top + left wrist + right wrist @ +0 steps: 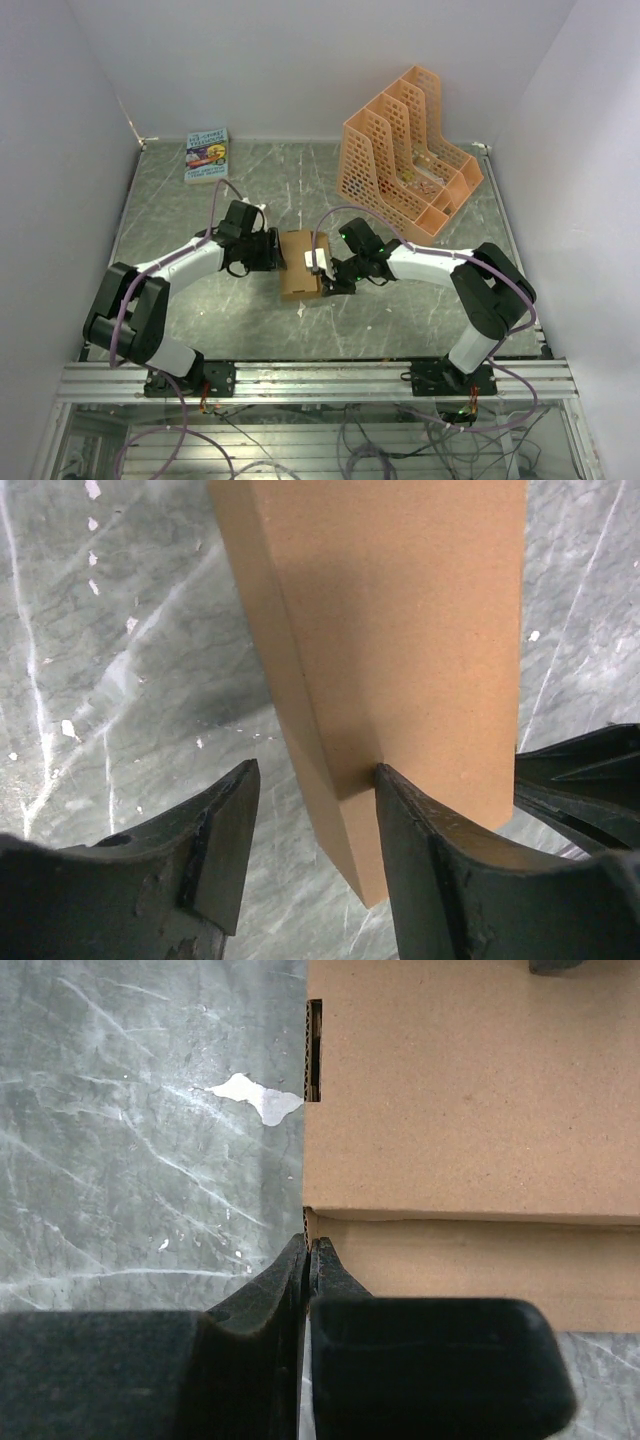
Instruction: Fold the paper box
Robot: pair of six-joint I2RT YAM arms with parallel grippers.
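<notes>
Left hand [315, 768] spread. Its right finger [430, 860] touches the top face of the paper box [298, 262] at the box's left end; its left finger [220, 850] stands apart from the box's side, with a gap showing. One box corner sits between the two fingers, not pinched.

Right hand [308, 1245] pressed together, no gap between the fingers. The tips sit right at the box's edge, where a crease line meets the side. Cannot tell if a thin flap is caught between them.

Box is plain tan cardboard in closed carton shape, lying flat on the grey marbled surface [250, 190]. It is around the middle, slightly toward the near edge, directly between the two hands. A narrow open slot shows on its edge in the right wrist view.

Both arms reach inward from the near corners and meet at the box.

Orange perforated rack [405, 150] stands at the far right, well apart from the box. Small colourful book [207, 155] leans at the far left, against the back wall.
</notes>
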